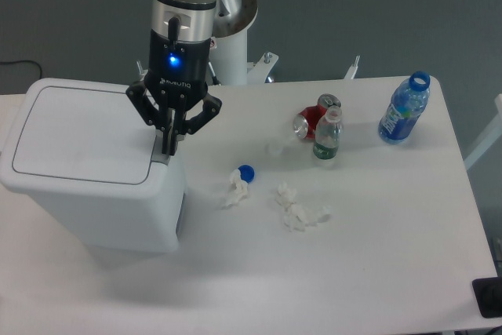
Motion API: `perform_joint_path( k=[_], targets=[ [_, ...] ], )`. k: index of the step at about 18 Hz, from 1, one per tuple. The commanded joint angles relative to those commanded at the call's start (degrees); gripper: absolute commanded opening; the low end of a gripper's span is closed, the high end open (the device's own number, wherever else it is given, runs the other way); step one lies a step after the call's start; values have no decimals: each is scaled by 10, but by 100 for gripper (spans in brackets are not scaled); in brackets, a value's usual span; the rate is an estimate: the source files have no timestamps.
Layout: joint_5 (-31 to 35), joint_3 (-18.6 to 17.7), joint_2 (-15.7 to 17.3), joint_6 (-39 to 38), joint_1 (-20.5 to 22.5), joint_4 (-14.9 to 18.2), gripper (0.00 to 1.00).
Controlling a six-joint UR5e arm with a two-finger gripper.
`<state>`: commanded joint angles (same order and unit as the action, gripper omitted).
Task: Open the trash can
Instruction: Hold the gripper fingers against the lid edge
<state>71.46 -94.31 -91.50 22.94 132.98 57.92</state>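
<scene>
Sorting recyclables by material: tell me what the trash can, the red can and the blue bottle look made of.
Trash can: apparently moulded plastic, white, smooth matte walls with rounded corners.
Red can: likely thin metal, given its shiny silvery end; it lies on its side.
Blue bottle: seemingly clear plastic, translucent, with a blue label and open neck.

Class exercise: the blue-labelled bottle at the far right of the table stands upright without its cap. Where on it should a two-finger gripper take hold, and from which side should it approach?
Grip the blue bottle around its body, just below the shoulder, approaching horizontally from its open front or left side. It stands upright and apart from the other items, and its round body likely suits opposing fingers; the narrow open neck offers less purchase.
</scene>
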Motion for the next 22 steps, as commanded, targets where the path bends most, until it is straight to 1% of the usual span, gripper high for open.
perform_joint_path(
  k=[8,22],
  targets=[
    [1,-10,3,4,1,0,18],
    [-3,-10,8,5,0,0,18]
  ],
)
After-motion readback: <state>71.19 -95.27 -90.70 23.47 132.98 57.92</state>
